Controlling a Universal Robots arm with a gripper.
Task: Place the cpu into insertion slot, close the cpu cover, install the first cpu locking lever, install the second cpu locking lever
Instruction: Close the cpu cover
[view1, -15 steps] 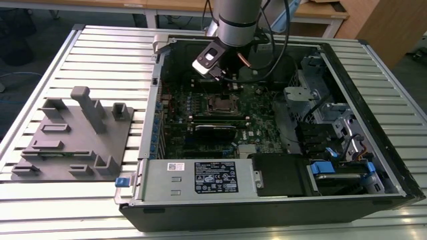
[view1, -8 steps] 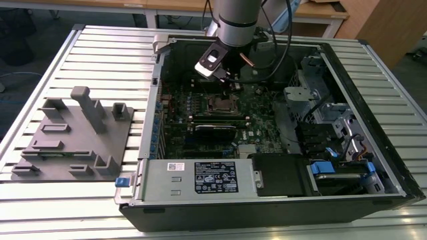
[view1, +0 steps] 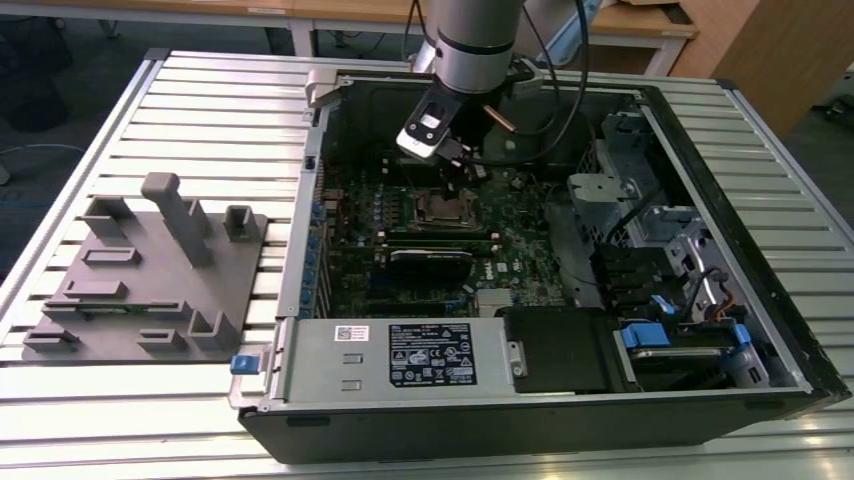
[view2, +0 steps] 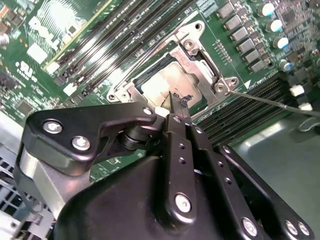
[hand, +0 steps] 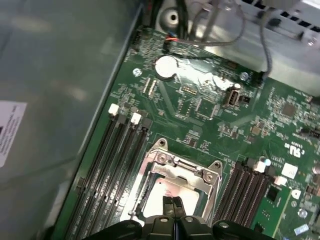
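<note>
In the second wrist view the fingers (view2: 179, 131) hide one edge of the cpu (view2: 162, 84)

We see soft, even overhead light in the exterior view, bright on the slatted table (view1: 200, 110) and dimmer inside the computer case (view1: 534, 425), where the walls and the arm shade the motherboard (view1: 527, 215). In the second wrist view glare whitens the top of the cpu (view2: 165, 82) and a patch of the board, while the black gripper (view2: 175, 100) is a dark mass with small glints on its screws. In the first wrist view we find the case wall (hand: 50, 75) pale and hazy, and the coin cell (hand: 165, 67) flares white.
</note>
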